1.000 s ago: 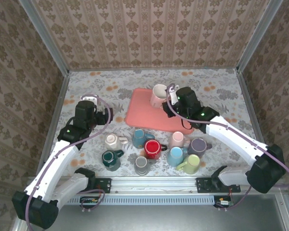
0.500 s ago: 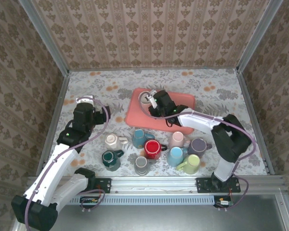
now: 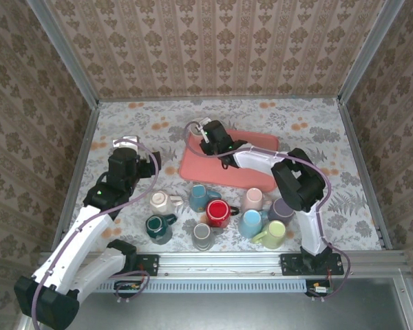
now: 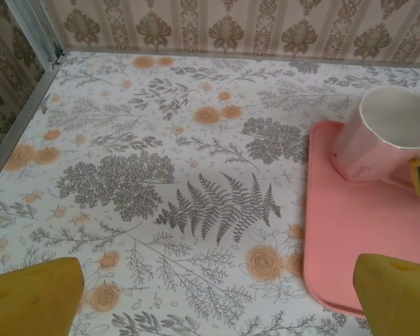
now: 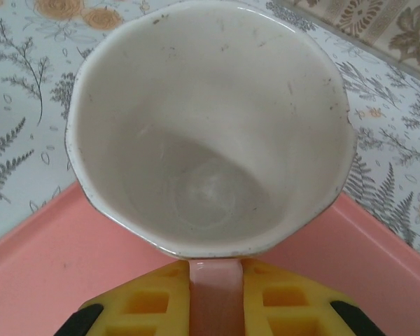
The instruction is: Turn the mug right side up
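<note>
Right gripper (image 5: 214, 302), clamped on the handle of the pink mug (image 5: 210, 126), has swung it left to the far corner of the tray (image 4: 350, 245). Mouth up, likely just needs releasing. Left gripper (image 4: 215, 297) hangs spread apart.

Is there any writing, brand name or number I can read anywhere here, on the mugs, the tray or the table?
No text here can be read.
Pink mug on the pink tray: a small dark mark near its base, perhaps lettering, too small to read.
</note>
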{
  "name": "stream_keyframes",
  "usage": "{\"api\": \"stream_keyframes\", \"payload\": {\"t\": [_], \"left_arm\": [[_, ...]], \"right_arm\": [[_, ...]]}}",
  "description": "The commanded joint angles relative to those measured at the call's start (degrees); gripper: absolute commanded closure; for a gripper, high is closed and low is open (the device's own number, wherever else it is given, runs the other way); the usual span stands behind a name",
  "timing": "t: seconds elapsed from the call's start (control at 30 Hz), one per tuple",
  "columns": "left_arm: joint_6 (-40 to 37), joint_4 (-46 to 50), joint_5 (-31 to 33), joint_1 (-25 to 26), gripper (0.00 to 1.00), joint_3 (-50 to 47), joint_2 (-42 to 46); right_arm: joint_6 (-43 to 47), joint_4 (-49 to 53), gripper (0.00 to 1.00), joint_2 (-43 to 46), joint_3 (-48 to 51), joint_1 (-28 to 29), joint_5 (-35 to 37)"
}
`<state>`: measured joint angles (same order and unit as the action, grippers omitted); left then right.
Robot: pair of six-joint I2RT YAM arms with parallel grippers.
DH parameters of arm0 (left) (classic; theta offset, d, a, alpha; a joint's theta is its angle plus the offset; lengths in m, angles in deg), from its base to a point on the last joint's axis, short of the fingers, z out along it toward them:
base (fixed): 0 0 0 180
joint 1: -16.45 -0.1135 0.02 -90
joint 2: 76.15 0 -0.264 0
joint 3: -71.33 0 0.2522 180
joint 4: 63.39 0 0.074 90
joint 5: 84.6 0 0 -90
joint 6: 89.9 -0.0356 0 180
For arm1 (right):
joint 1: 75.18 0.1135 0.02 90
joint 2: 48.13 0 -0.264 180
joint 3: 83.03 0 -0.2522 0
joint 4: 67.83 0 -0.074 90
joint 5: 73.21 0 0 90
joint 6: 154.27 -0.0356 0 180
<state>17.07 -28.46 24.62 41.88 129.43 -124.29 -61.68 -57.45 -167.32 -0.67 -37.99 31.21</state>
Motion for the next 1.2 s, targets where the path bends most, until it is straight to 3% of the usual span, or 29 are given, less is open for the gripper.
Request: {"api": "stream_keyframes", "payload": {"t": [0.0, 0.23, 0.4, 0.6, 0.9, 1.03, 1.17], "left_arm": [[-1.4, -1.1, 1.7, 0.3, 0.00, -0.5, 0.6], [-2.2, -1.2, 1.9, 0.3, 0.00, -0.6, 0.6], [-2.6, -1.0, 1.9, 2.1, 0.00, -0.4, 0.1], [-3.3, 0.2, 2.0, 2.2, 0.00, 0.5, -0.6], [-3.6, 1.9, 1.7, 2.3, 0.00, 1.6, -2.3], [-1.7, 6.0, -2.9, 1.9, 0.00, 4.4, -4.8], [5.4, 14.6, -4.4, 1.9, 0.00, 9.4, -8.2]], "right_arm": [[-2.0, -1.6, 1.00, -1.9, -5.9, 0.5, 1.1], [-3.9, 2.9, 0.96, -5.3, -10.5, 0.3, 1.6], [-4.5, 3.4, 0.72, -5.6, -10.3, 0.3, 1.2], [-5.0, 2.5, 0.56, -3.9, -9.1, 0.3, -0.4], [-4.5, 0.0, 0.30, 4.4, -2.5, 0.2, -2.6], [-5.5, -0.4, 0.27, 11.3, 2.1, 0.3, -4.1], [-8.3, 2.5, 0.28, 19.8, 6.0, 0.6, -4.0]]}}
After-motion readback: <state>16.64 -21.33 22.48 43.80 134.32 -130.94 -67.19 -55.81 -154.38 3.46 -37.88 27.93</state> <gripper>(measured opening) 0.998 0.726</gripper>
